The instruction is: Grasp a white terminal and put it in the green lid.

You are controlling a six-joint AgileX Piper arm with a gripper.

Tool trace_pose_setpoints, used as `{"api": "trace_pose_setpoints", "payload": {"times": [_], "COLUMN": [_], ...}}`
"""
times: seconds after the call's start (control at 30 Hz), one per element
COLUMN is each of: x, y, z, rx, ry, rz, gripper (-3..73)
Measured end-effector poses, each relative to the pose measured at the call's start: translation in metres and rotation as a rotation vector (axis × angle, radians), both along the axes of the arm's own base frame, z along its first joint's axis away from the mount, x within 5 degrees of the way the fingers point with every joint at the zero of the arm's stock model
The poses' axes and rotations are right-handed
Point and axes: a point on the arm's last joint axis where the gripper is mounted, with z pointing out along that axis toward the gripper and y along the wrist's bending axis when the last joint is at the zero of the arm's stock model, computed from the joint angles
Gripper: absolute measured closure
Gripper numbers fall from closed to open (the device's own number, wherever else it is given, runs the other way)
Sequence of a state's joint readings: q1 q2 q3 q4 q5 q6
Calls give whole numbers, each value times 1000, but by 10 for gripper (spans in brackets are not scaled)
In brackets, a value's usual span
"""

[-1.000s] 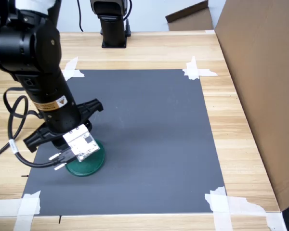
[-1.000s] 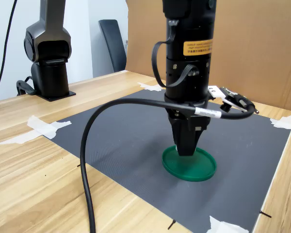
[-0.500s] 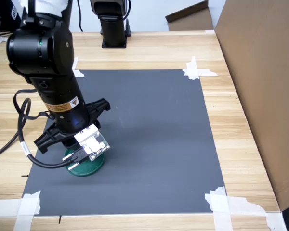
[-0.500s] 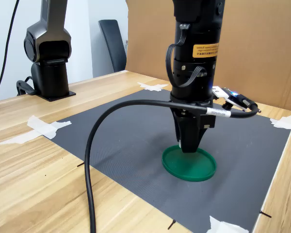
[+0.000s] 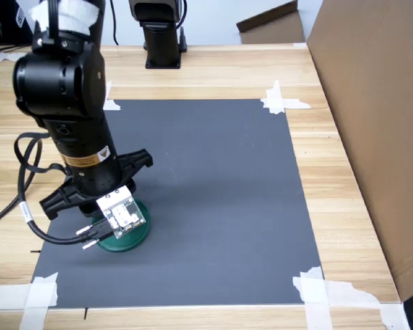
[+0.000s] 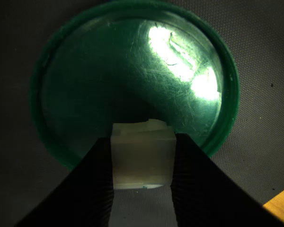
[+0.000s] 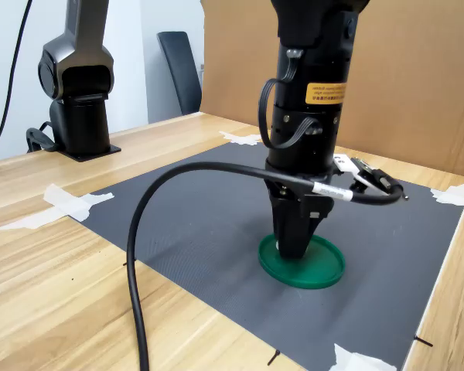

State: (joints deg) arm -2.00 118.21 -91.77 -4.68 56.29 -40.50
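Here the gripper points straight down, clamping the white terminal above the green lid.

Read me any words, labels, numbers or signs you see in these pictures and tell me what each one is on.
Yellow label with a black warning triangle on the arm's wrist section: its small print is too blurred to read in both exterior views.
Green lid: no text seen.
White terminal held in the gripper: no text seen.
Nothing else carries readable text.

A yellow label (with a warning triangle in the first exterior view) sits on the arm; its print is unreadable.
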Motion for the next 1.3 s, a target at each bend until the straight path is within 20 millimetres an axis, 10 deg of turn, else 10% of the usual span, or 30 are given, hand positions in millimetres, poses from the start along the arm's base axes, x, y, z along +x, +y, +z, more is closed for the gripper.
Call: {"api": "trace_pose_setpoints", "payload": {"times": [0.23, 0.5, 0.6, 0.87, 1.13, 1.3], "x": [2, -21, -52, -128, -246, -308], "y": [0, 6, 7, 11, 17, 18], "z": [3, 99, 141, 161, 181, 156], "rx": [4, 82, 138, 233, 452, 563], "ry": [-33, -315, -427, -603, -896, -959], "rz": [-16, -86, -200, -314, -476, -577], "gripper": [183, 164, 263, 684, 721, 721]}}
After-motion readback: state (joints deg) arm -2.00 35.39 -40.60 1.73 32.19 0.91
